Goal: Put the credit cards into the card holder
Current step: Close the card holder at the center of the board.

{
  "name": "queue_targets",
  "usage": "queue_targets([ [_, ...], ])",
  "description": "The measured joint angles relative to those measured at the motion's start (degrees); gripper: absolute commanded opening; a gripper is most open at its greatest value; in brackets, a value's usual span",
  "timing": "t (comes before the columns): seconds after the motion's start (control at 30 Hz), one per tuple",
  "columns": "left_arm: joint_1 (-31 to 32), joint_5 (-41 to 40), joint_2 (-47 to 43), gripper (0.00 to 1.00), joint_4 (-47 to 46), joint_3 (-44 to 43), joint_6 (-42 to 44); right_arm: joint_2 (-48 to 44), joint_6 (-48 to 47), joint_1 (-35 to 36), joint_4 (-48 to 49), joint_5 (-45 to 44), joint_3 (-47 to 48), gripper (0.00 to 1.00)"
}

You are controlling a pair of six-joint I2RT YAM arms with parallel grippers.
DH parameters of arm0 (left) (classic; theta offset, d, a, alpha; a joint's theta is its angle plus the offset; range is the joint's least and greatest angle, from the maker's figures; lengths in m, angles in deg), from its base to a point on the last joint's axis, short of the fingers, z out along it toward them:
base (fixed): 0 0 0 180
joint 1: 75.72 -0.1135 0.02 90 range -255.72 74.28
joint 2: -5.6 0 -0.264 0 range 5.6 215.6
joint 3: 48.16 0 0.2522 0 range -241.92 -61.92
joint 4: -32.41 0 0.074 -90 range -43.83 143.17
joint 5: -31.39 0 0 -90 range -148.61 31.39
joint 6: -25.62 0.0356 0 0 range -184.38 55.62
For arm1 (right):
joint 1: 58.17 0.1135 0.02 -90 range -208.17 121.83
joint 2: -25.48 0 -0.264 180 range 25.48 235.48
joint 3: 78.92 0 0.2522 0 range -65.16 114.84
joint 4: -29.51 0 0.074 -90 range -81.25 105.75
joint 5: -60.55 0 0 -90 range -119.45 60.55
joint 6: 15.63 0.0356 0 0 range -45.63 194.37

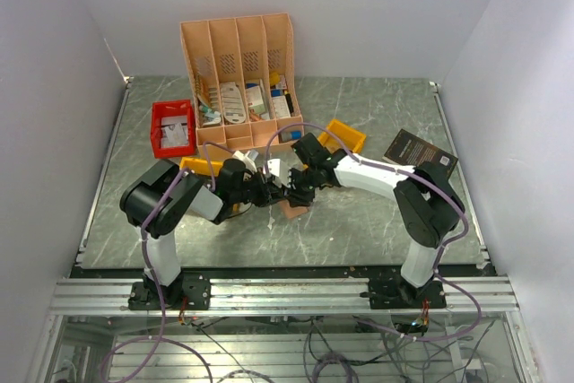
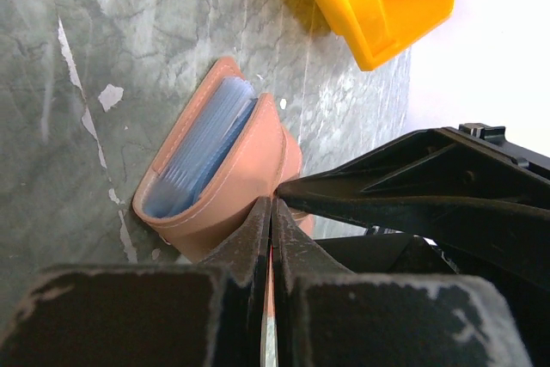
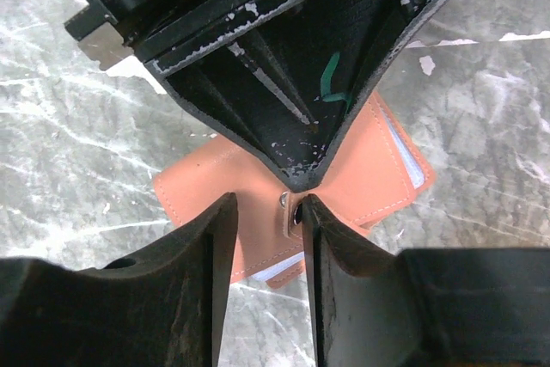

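Note:
The tan card holder (image 1: 294, 208) lies folded on the table in the middle, with bluish clear pockets showing at its open edge (image 2: 202, 139). My left gripper (image 1: 269, 193) is shut on the holder's thin snap strap, which shows as a tan strip between its fingertips in the left wrist view (image 2: 273, 205). My right gripper (image 3: 268, 205) is open just above the holder (image 3: 206, 195), with the snap strap (image 3: 290, 211) against its right finger.
A peach slotted organiser (image 1: 240, 78) with leaflets stands at the back. A red bin (image 1: 173, 127) with white pieces is at the left. Yellow bins (image 1: 343, 136) (image 2: 378, 2) sit behind the grippers. A black book (image 1: 420, 152) lies at the right.

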Motion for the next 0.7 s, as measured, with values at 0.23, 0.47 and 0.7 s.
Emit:
queue_targets([
  [0.23,0.0,-0.2,-0.4,0.07,0.3,0.2,0.0,3.1,-1.7,-1.7,-7.3,5.0,5.5,0.4],
  [0.47,0.0,-0.5,-1.6,0.07,2.6,0.2,0.5,6.6,-3.7,-5.5,-12.8,14.1,9.6,0.42],
  [0.7,0.0,-0.4,-2.1,0.07,3.6,0.2,0.6,11.2,-4.5,-10.0,-17.7,25.4,13.1,0.43],
])
